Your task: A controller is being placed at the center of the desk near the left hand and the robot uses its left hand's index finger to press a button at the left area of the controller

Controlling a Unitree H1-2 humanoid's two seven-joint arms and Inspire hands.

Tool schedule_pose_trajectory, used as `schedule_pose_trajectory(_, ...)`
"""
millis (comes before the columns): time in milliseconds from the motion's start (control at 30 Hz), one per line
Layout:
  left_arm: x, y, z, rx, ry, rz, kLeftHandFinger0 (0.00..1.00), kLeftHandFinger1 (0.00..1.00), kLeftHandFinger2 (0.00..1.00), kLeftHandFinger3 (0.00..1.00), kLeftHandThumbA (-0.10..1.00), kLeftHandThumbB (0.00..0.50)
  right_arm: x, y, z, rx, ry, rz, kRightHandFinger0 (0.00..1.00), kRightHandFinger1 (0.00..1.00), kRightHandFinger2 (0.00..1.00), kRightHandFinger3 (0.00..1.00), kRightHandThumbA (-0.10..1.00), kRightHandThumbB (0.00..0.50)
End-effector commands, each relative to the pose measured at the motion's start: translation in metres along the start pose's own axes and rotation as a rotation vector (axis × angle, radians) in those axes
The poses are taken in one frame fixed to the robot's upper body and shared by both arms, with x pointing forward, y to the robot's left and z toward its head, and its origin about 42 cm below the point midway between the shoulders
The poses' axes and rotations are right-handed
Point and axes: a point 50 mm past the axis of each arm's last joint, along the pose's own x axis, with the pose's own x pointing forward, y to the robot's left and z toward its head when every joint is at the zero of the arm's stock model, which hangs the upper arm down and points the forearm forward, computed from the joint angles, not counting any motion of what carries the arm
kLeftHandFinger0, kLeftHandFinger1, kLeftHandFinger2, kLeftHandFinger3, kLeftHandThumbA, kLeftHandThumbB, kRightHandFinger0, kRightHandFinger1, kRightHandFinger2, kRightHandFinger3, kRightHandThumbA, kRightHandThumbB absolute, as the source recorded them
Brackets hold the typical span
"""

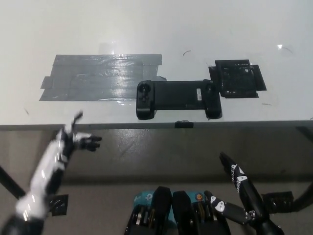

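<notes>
1. Controller [177, 98] lies flat on the white surface [146, 29], long axis across the view, near the front edge. It's at about 2 o'clock from our left hand [73, 139], well apart.
2. Left hand hovers higher than the surface, in front of its edge, off the top. Fingers apart, clamped on nothing; one finger [77, 117] sticks up toward 12 o'clock, the others point toward 3.
3. Right hand [239, 183] rests low at 5 o'clock of the view, below the surface. Fingers look loosely extended, holding nothing.
4. Step in hand, as we judge it: move the left hand over the edge and bring it to the controller's left grip [145, 99].
5. To do it well: clear the front edge first, then travel toward 2 o'clock. Keep the index out, curl the rest so they don't nudge the body. Come down straight on the round control [144, 90] at the left end. Press lightly; the ctrl sits close to the edge and could slide.
6. Counts: 1 controller, 1 grey tape patch [100, 77] at its 10 o'clock, 1 black taped patch [237, 78] touching its right end at 1 o'clock, 1 small black clip [184, 124] on the front edge.
</notes>
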Motion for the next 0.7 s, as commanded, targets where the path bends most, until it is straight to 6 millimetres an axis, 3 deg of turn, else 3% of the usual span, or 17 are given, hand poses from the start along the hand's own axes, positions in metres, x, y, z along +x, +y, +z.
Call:
schedule_pose_trajectory(0, 0.070, 0.043, 0.051, -0.078, 0.095, -0.331, 0.00, 0.00, 0.00, 1.00, 1.00, 0.364, 0.017, -0.004, 0.017, -0.019, -0.101, 0.011, 1.00, 1.00, 1.00, 1.00, 0.66, 0.221)
schedule_pose_trajectory(133, 0.110, 0.047, 0.058, -0.083, 0.131, -0.396, 0.00, 0.00, 0.00, 1.00, 1.00, 0.325, 0.018, -0.006, 0.018, -0.024, -0.099, 0.011, 1.00, 1.00, 1.00, 1.00, 0.67, 0.233)
schedule_pose_trajectory(200, 0.127, 0.048, 0.060, -0.092, 0.176, -0.452, 0.00, 0.00, 0.08, 1.00, 1.00, 0.330, 0.019, -0.006, 0.018, -0.020, -0.095, 0.014, 1.00, 1.00, 1.00, 1.00, 0.67, 0.233)
schedule_pose_trajectory(267, 0.147, 0.048, 0.062, -0.059, 0.216, -0.555, 0.06, 0.07, 0.20, 1.00, 1.00, 0.348, 0.020, -0.006, 0.018, -0.024, -0.092, 0.020, 1.00, 1.00, 1.00, 1.00, 0.67, 0.234)
schedule_pose_trajectory(333, 0.168, 0.046, 0.062, -0.052, 0.261, -0.638, 0.13, 0.09, 0.25, 1.00, 1.00, 0.337, 0.020, -0.006, 0.019, -0.027, -0.101, 0.020, 1.00, 1.00, 1.00, 1.00, 0.67, 0.236)
schedule_pose_trajectory(400, 0.183, 0.044, 0.058, -0.046, 0.310, -0.714, 0.08, 0.07, 0.29, 1.00, 1.00, 0.344, 0.021, -0.006, 0.019, -0.026, -0.104, 0.020, 1.00, 1.00, 1.00, 1.00, 0.66, 0.230)
schedule_pose_trajectory(467, 0.194, 0.042, 0.054, -0.018, 0.352, -0.748, 0.00, 0.00, 0.24, 1.00, 1.00, 0.365, 0.021, -0.006, 0.020, -0.024, -0.108, 0.019, 1.00, 1.00, 1.00, 1.00, 0.66, 0.237)
schedule_pose_trajectory(567, 0.214, 0.036, 0.051, 0.049, 0.429, -0.807, 0.00, 0.00, 0.07, 1.00, 1.00, 0.389, 0.024, -0.007, 0.022, -0.033, -0.107, 0.020, 1.00, 1.00, 1.00, 1.00, 0.66, 0.237)
schedule_pose_trajectory(667, 0.222, 0.031, 0.050, 0.147, 0.477, -0.837, 0.00, 0.00, 0.04, 1.00, 1.00, 0.389, 0.025, -0.008, 0.024, -0.041, -0.110, 0.021, 1.00, 1.00, 1.00, 1.00, 0.67, 0.239)
